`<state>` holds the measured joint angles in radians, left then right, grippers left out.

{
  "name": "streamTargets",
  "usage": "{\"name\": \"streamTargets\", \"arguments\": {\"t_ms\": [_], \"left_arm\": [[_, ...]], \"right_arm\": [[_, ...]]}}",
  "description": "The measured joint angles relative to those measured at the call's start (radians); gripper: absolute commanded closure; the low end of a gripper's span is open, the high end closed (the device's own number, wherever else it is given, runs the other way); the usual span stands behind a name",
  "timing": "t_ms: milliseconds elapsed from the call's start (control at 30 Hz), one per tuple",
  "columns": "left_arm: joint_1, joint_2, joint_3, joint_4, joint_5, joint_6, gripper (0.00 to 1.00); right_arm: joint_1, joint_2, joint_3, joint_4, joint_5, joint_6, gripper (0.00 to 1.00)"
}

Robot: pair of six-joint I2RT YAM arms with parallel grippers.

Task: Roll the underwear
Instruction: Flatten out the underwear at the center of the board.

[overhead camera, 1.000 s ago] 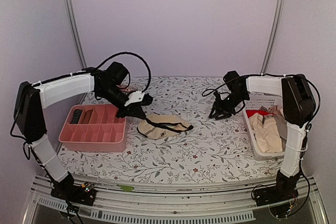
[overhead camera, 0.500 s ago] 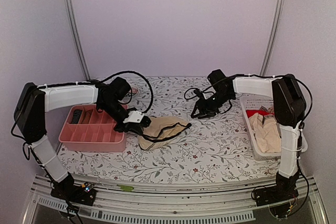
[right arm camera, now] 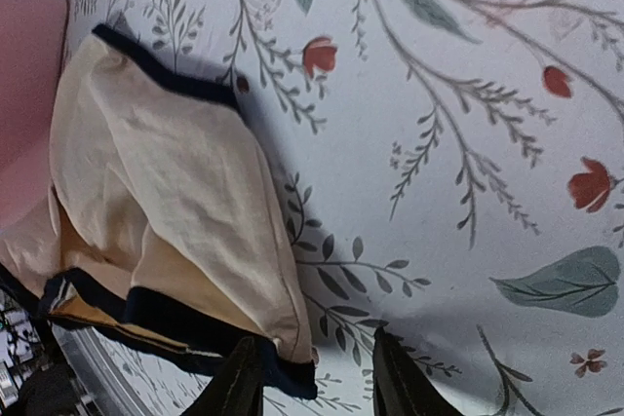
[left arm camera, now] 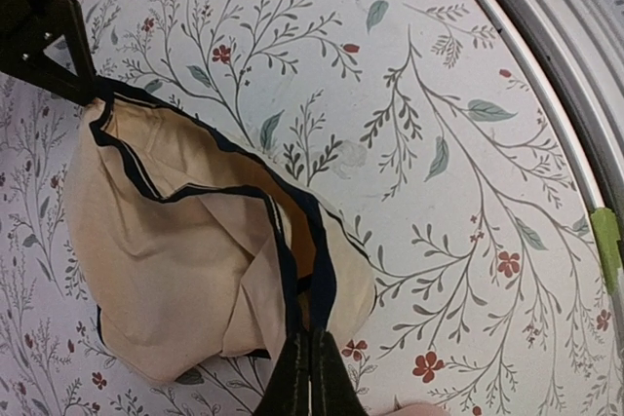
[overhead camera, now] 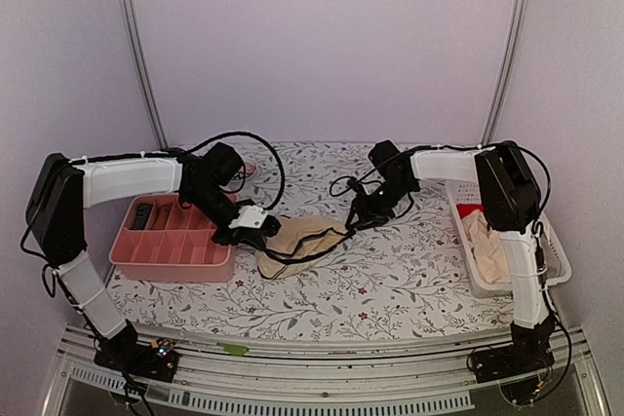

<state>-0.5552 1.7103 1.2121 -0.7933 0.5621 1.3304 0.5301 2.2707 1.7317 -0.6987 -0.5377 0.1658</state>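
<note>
One beige underwear with black trim (overhead camera: 304,239) lies spread on the floral table (overhead camera: 390,270). My left gripper (overhead camera: 263,234) is shut on the black waistband at the garment's left end; in the left wrist view the closed fingertips (left arm camera: 310,343) pinch the trim of the cloth (left arm camera: 175,270). My right gripper (overhead camera: 353,224) is open at the garment's right corner. In the right wrist view (right arm camera: 314,377) its two fingers stand apart, with the dark-trimmed corner of the cloth (right arm camera: 166,172) just inside the left finger (right arm camera: 237,382). More beige garments (overhead camera: 492,245) lie in the basket at the right.
A pink divided tray (overhead camera: 166,245) stands at the left, close behind my left arm; its edge shows in the right wrist view (right arm camera: 24,94). A white mesh basket (overhead camera: 546,250) sits at the right table edge. The metal front rail (left arm camera: 575,75) runs near the garment.
My right gripper has moved left across the table to the garment's right corner. My left gripper has pulled the waistband down and toward the front.
</note>
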Motion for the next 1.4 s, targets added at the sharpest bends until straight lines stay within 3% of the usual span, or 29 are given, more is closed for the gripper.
{"name": "streamTargets", "arguments": {"t_ms": [67,100,333,600,767,900,1100,1267,1300,1333,1400], "left_arm": [[0.002,0.000,0.000,0.009,-0.002,-0.010,1.00],[0.004,0.000,0.000,0.015,-0.003,-0.019,1.00],[0.078,0.000,0.057,0.065,0.020,-0.182,1.00],[0.237,-0.021,0.158,0.178,0.071,-0.397,1.00],[0.233,-0.056,0.175,0.216,0.108,-0.455,1.00],[0.232,-0.109,0.176,0.188,0.183,-0.444,1.00],[0.183,-0.272,0.105,0.083,0.283,-0.381,1.00],[0.177,-0.286,0.081,0.146,0.304,-0.487,1.00],[0.177,-0.260,0.085,0.180,0.294,-0.523,0.99],[0.178,-0.214,0.101,0.213,0.281,-0.566,0.86],[0.179,-0.097,0.168,0.254,0.241,-0.631,0.62]], "right_arm": [[0.006,0.018,0.001,-0.005,-0.011,0.000,0.96],[0.008,0.023,0.002,-0.010,-0.019,0.001,1.00],[0.000,-0.025,-0.067,0.018,-0.088,0.039,1.00],[-0.169,-0.373,-0.287,0.230,-0.219,0.274,1.00],[-0.191,-0.517,-0.361,0.381,-0.257,0.403,1.00],[-0.180,-0.648,-0.531,0.464,-0.252,0.509,1.00],[-0.106,-0.903,-0.716,0.469,-0.183,0.663,1.00],[-0.070,-1.009,-0.742,0.475,-0.085,0.791,1.00],[-0.075,-0.997,-0.739,0.476,-0.064,0.806,0.87],[-0.087,-0.970,-0.726,0.474,-0.045,0.819,0.66],[-0.118,-0.885,-0.687,0.470,-0.016,0.829,0.32]]}}
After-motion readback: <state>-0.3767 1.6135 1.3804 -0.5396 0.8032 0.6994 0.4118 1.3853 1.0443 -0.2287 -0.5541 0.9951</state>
